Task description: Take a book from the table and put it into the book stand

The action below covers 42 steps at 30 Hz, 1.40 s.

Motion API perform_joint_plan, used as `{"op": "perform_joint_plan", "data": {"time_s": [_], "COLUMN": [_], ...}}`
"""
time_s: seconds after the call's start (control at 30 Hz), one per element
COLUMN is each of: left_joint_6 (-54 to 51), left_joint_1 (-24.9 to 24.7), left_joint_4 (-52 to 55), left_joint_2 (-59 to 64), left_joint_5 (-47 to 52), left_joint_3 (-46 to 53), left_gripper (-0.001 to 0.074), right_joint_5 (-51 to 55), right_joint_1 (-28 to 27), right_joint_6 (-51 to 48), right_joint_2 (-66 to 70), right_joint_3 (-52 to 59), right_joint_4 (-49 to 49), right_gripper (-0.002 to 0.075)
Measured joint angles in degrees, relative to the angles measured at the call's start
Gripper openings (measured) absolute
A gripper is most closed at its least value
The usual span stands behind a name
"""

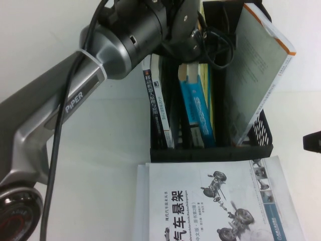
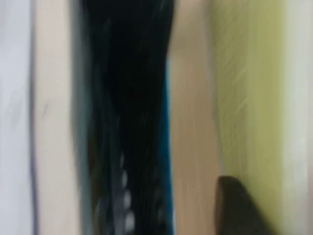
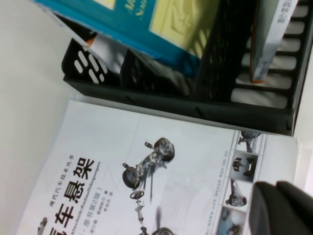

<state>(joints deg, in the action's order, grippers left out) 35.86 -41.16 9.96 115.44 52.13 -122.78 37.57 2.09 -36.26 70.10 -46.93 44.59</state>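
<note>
The book point(image 1: 198, 113), with its blue spine towards me, stands tilted in a middle slot of the black book stand point(image 1: 210, 152) on the white table point(image 1: 100, 150). My left gripper point(image 1: 193, 42) is directly above the book's top end, deep between the dividers. The blurred left wrist view shows the book's page edge and pale yellow cover point(image 2: 244, 98) close up beside a black divider point(image 2: 127, 98). The right wrist view shows its teal and yellow cover point(image 3: 161, 19) inside the stand point(image 3: 171, 105). My right gripper point(image 1: 312, 141) is shut and empty at the table's right edge.
A white book with car-chassis drawings point(image 1: 220, 201) lies flat in front of the stand, to the left of my right gripper point(image 3: 281, 208). A grey-covered book with orange edge point(image 1: 256, 75) leans in the right slot. A dark-spined book point(image 1: 158, 108) stands in the left slot.
</note>
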Motion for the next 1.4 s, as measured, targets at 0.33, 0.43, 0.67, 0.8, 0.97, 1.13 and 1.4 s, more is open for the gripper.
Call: {"op": "perform_joint_plan", "data": {"time_s": [0.33, 0.43, 0.67, 0.8, 0.97, 1.13, 1.4], "left_joint_6": [-5.6, -7.6, -16.0, -21.4, -24.0, -24.1, -22.2], "left_joint_1": [0.0, 0.0, 0.0, 0.0, 0.0, 0.0, 0.0], "left_joint_4": [1.0, 2.5, 6.9, 7.7, 7.3, 3.2, 2.4], "left_joint_2": [-1.1, -3.2, -12.6, -18.8, -27.4, -38.9, -60.7], "left_joint_5": [-3.6, -1.4, 7.9, 16.7, 19.7, 15.6, -7.3], "left_joint_3": [-0.6, -0.6, -0.6, -0.6, 1.8, 12.2, 46.3], "left_gripper": [0.0401, 0.0269, 0.0020, 0.0004, 0.0001, 0.0001, 0.0001], "right_joint_5": [7.3, 10.4, 19.6, 25.3, 27.6, 24.6, 12.0], "right_joint_1": [0.0, 0.0, 0.0, 0.0, 0.0, 0.0, 0.0], "right_joint_6": [-2.0, -2.4, 1.5, 7.9, 18.8, 21.7, 17.4], "right_joint_2": [-1.5, -3.6, -12.0, -17.9, -24.3, -33.3, -49.1], "right_joint_3": [0.0, 0.0, 0.0, 0.0, 0.0, 0.3, 10.7], "right_joint_4": [0.5, -0.7, -8.9, -18.4, -33.0, -37.5, -32.6], "right_gripper": [-0.0001, -0.0001, -0.0001, -0.0001, -0.0001, -0.0001, -0.0001]}}
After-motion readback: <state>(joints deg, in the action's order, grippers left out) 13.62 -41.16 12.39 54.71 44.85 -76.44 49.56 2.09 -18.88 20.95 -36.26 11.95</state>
